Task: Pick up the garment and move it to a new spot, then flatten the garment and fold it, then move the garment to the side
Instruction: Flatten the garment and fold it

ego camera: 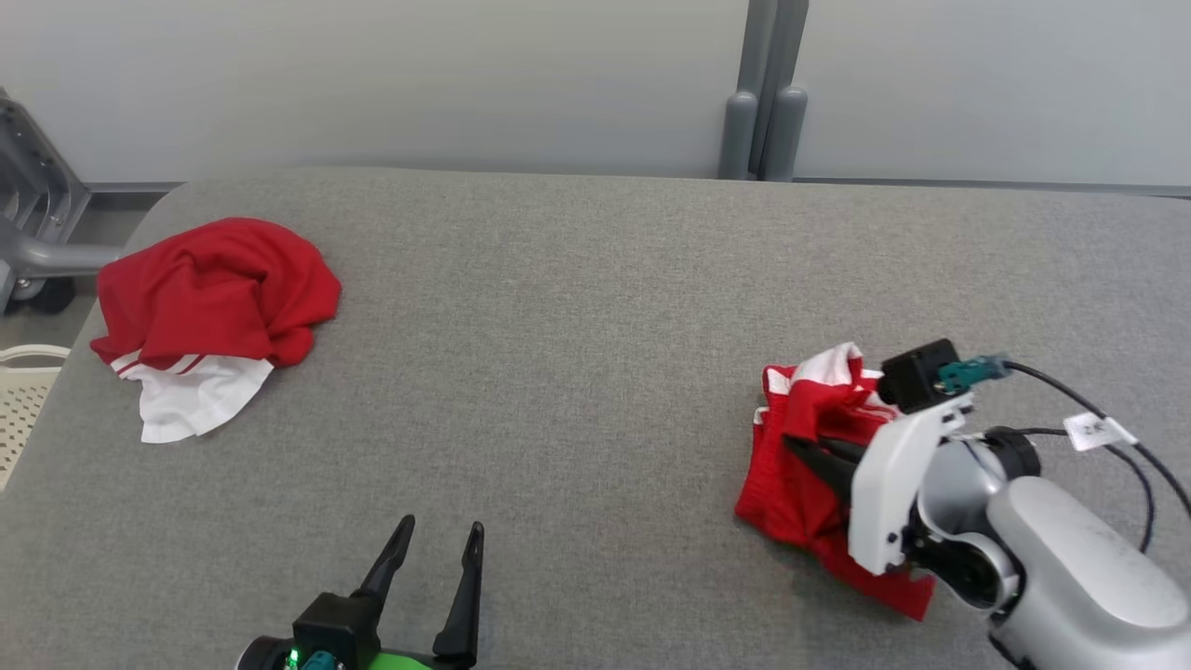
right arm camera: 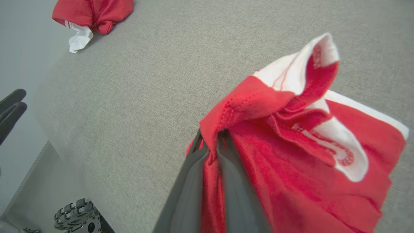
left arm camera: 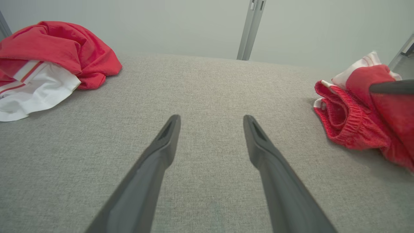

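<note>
The garment (ego camera: 800, 493) is a crumpled red piece with white trim and an elastic waistband, lying at the right of the grey table (ego camera: 558, 372). My right gripper (ego camera: 793, 445) is shut on a raised fold of it, and the right wrist view shows red cloth pinched between the right gripper (right arm camera: 210, 139) fingers. In the left wrist view the garment (left arm camera: 352, 129) sits at the right, with a right finger (left arm camera: 391, 87) reaching into it. My left gripper (ego camera: 442, 526) stands open over bare table near the front edge, well left of the garment. Nothing lies between the left gripper (left arm camera: 211, 118) fingers.
A second red and white garment (ego camera: 214, 298) lies bunched at the table's far left corner. A white basket (ego camera: 23, 400) and a grey metal frame (ego camera: 37, 214) stand beyond the left edge. A grey post (ego camera: 763, 93) rises behind the table.
</note>
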Controlling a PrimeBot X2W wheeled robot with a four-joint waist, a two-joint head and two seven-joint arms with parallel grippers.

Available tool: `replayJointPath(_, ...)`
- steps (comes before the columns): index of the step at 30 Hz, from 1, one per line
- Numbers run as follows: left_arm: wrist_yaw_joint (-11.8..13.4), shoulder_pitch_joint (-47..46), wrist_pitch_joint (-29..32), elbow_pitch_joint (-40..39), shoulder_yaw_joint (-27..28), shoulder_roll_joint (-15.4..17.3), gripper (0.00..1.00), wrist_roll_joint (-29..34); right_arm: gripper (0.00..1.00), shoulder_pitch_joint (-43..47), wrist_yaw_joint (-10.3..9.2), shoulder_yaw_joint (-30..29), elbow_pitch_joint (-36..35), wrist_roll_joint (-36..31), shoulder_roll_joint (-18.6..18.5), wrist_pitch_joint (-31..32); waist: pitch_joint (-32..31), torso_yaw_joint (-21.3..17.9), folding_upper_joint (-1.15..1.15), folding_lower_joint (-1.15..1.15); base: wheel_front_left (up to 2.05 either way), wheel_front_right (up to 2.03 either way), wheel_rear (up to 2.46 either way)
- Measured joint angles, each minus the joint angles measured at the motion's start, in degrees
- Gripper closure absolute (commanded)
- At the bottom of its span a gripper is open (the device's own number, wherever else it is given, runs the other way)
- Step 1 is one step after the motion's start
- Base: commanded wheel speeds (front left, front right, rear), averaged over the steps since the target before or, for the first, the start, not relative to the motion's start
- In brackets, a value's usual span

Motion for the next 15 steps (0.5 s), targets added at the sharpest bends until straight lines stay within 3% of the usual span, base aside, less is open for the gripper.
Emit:
replayJointPath(3, -0.44, -0.32, 0.00, 0.55, -0.04, -0.56, 0.00, 0.31, 1.00, -2.26, 0.01, 0.55, 4.04, -2.56, 4.97, 0.35, 0.20, 0.67, 0.00, 0.00, 0.00, 0.00, 0.00)
replayJointPath(7, -0.73, -0.95, 0.00, 0.94, 0.23, -1.05, 0.00, 0.66, 0.99, -4.80, 0.01, 1.03, 8.61, -5.89, 7.94, 0.32, 0.58, 1.46, 0.00, 0.00, 0.00, 0.00, 0.00)
replayJointPath(10, -1.09, -1.21, 0.00, 1.16, 0.48, -1.44, 0.00, 1.03, 0.68, -5.81, 0.01, 1.91, 10.67, -7.59, 9.31, 0.00, 0.80, 1.93, 0.00, 0.00, 0.00, 0.00, 0.00)
replayJointPath(12, -1.13, -1.20, 0.00, 1.25, 0.90, -1.58, 0.00, 1.20, 0.00, -6.60, 0.01, 2.21, 11.51, -8.79, 9.94, -0.82, 0.92, 2.02, 0.00, 0.00, 0.00, 0.00, 0.00)
replayJointPath(15, -1.24, -1.02, 0.00, 1.51, 1.42, -2.08, 0.00, 1.52, 0.00, -7.69, 0.01, 3.35, 11.95, -9.94, 10.72, -1.43, 0.93, 1.82, 0.00, 0.00, 0.00, 0.00, 0.00)
